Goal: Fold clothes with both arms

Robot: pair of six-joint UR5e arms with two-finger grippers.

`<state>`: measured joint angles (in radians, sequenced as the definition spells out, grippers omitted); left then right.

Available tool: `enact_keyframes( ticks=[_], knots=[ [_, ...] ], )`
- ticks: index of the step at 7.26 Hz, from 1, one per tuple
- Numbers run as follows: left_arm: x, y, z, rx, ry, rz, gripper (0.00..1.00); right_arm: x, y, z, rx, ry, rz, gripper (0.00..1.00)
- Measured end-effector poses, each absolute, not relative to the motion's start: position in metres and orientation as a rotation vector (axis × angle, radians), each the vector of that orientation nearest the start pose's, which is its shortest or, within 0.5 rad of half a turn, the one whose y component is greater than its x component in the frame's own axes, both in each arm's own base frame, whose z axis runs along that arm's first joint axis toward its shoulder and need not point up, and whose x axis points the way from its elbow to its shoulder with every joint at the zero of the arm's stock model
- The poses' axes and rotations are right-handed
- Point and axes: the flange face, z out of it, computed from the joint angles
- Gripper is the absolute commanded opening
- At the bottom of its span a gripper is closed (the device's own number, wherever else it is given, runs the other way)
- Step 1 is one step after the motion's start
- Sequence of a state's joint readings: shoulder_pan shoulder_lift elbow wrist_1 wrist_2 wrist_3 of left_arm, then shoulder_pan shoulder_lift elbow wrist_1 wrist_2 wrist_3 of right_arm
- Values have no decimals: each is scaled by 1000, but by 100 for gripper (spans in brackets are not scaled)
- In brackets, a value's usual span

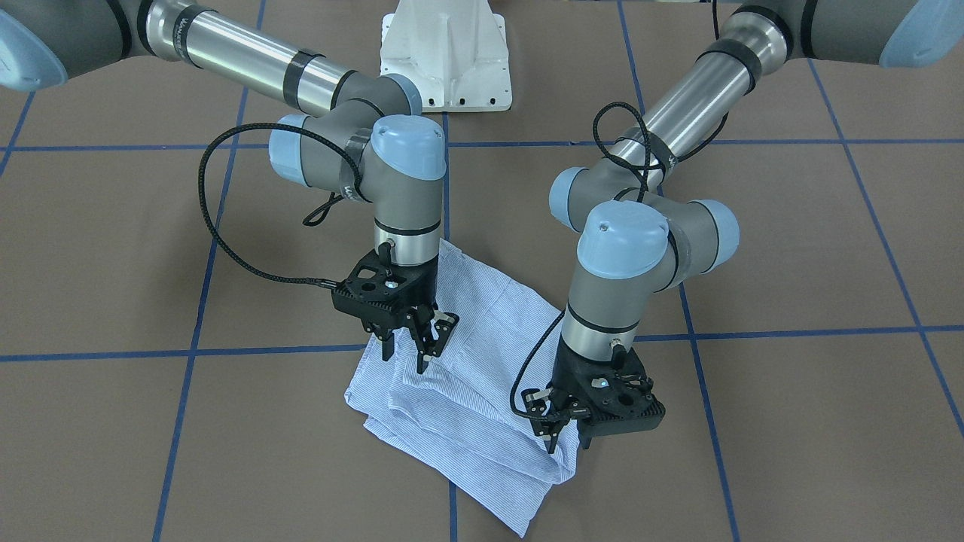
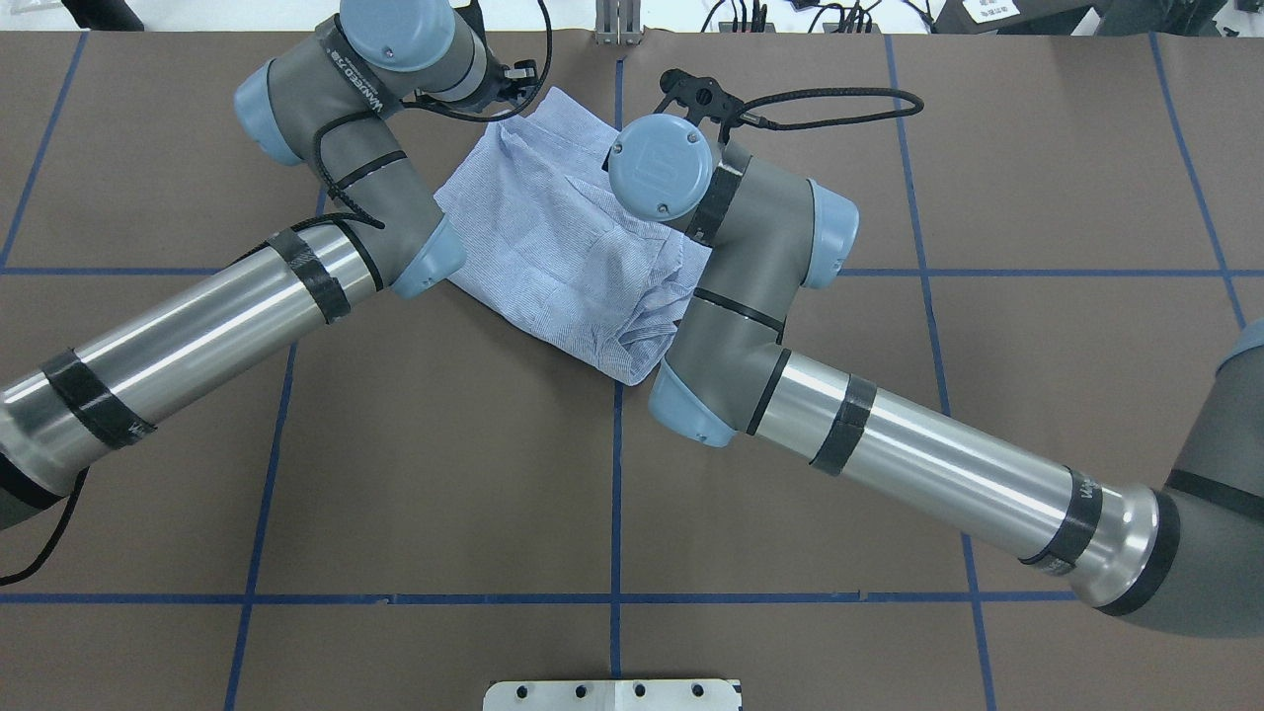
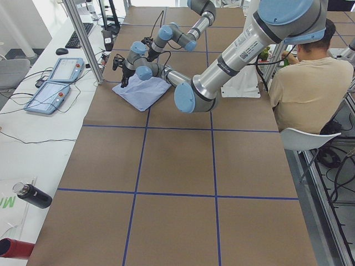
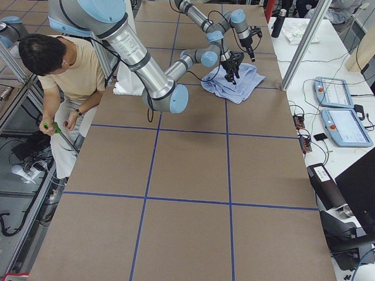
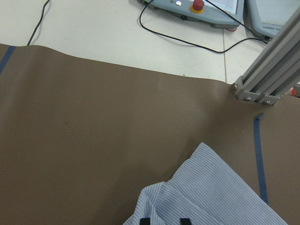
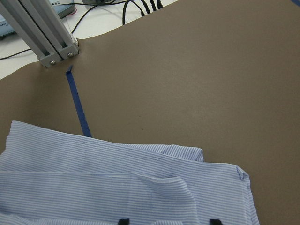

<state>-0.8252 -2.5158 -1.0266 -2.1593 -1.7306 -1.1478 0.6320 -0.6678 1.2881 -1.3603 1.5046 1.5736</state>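
Note:
The light-blue striped shirt (image 1: 482, 376) lies folded into a compact rumpled bundle on the brown table; it also shows in the overhead view (image 2: 563, 237). My left gripper (image 1: 566, 440) hangs at the bundle's corner on the front view's right, fingertips just over the cloth (image 5: 211, 192), jaws a small gap apart and holding nothing. My right gripper (image 1: 407, 350) hovers over the opposite edge of the shirt (image 6: 117, 183), jaws wide apart and empty. In the overhead view both wrists cover the fingers.
The white pedestal base (image 1: 444, 60) stands behind the shirt. An aluminium post (image 5: 269, 79) stands at the table's far edge beside the shirt, with teach pendants (image 3: 55, 83) beyond it. A seated person (image 3: 305, 83) is beside the table. Blue tape lines cross the brown surface.

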Motion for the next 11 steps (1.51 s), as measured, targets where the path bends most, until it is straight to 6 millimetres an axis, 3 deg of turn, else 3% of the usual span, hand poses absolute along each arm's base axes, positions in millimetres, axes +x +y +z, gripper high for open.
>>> enact_keyframes(
  ticks=[1, 2, 3, 5, 6, 8, 10, 11],
  knots=[
    [481, -691, 228, 454, 909, -251, 100, -538, -592, 193, 287, -799, 570, 100],
    [464, -669, 238, 457, 927, -214, 100, -507, -598, 202, 262, -816, 514, 100],
    [432, -634, 250, 472, 916, -158, 100, -463, -598, 223, 252, -820, 446, 100],
    [344, -551, 257, 527, 836, 3, 100, -346, -589, 270, 236, -778, 261, 100],
    [299, -523, 271, 541, 808, 68, 100, -282, -585, 298, 231, -753, 155, 100],
    [226, -504, 315, 501, 786, 131, 100, -157, -575, 379, 215, -730, -26, 100],
    [166, -501, 378, 437, 722, 90, 100, -37, -538, 481, 201, -732, -145, 100],
    [116, -503, 406, 441, 679, 104, 100, 10, -512, 522, 202, -722, -172, 100]
  ],
)
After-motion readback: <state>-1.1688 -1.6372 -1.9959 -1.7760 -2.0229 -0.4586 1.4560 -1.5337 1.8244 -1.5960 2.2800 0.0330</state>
